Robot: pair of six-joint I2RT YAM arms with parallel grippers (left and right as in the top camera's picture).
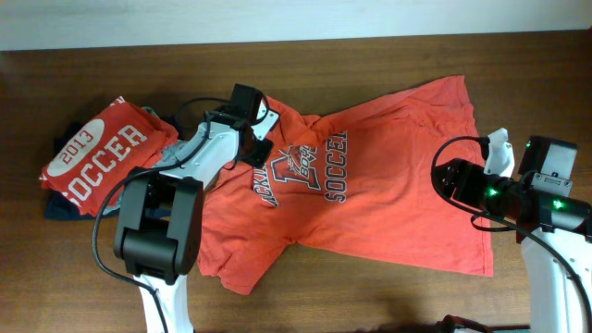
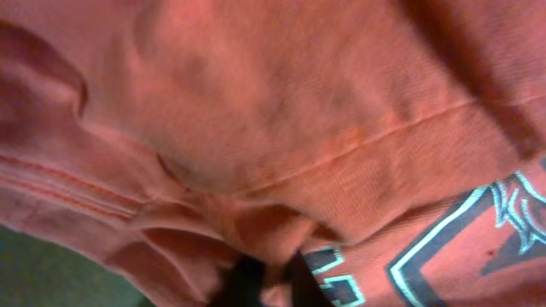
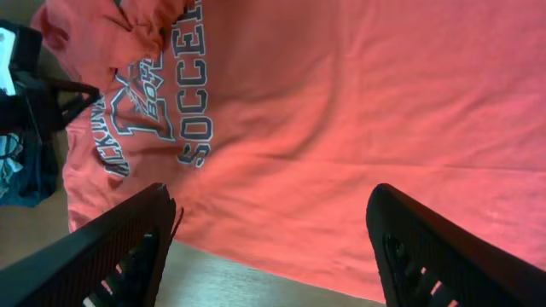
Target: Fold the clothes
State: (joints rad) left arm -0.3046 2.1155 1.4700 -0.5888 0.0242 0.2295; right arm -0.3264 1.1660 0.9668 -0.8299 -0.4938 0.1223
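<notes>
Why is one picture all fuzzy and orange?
Left wrist view: the camera sits very close to the orange T-shirt, so the cloth blurs. Overhead view: sharp, evenly lit. Right wrist view: shirt print clear, its own fingers dark and soft-edged.

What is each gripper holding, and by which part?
Left gripper pinches the T-shirt at a bunched fold beside the print; right gripper holds nothing.

Soft, even light from above, with no strong glare.
The overhead view is clear, with only thin soft shadows on the table (image 1: 370,296). The left wrist view sits very close to the shirt (image 2: 299,102) and looks fuzzy. The right wrist view is bright and sharp.
</notes>
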